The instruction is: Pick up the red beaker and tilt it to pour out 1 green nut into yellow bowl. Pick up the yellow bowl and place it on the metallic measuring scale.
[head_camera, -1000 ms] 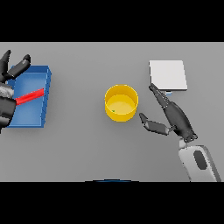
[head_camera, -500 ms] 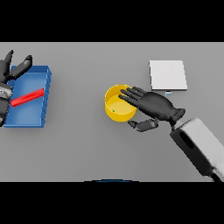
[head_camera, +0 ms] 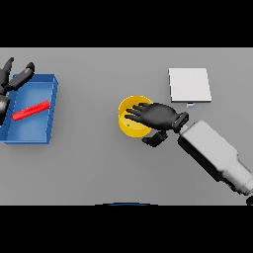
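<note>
The yellow bowl (head_camera: pixel 129 118) stands at the table's middle, with a small green speck (head_camera: pixel 129 126) inside near its front wall. My right hand (head_camera: pixel 159 115) lies over the bowl's right half. Its fingers reach straight across the rim and the thumb (head_camera: pixel 153 140) hangs outside the front right wall; the hand is open. The pale square measuring scale (head_camera: pixel 189 84) lies behind and to the right of the bowl. A red elongated object (head_camera: pixel 30 110) lies slanted in the blue tray (head_camera: pixel 45 136) at the left. My left hand (head_camera: pixel 11 79) shows at the tray's far left corner, fingers spread.
The blue tray's walls stand along the left edge of the table. My right forearm (head_camera: pixel 213 154) crosses the table's right front part, in front of the scale.
My right hand has moved left from beside the scale onto the bowl, now covering its right half. The left hand and the red object have stayed where they were.
</note>
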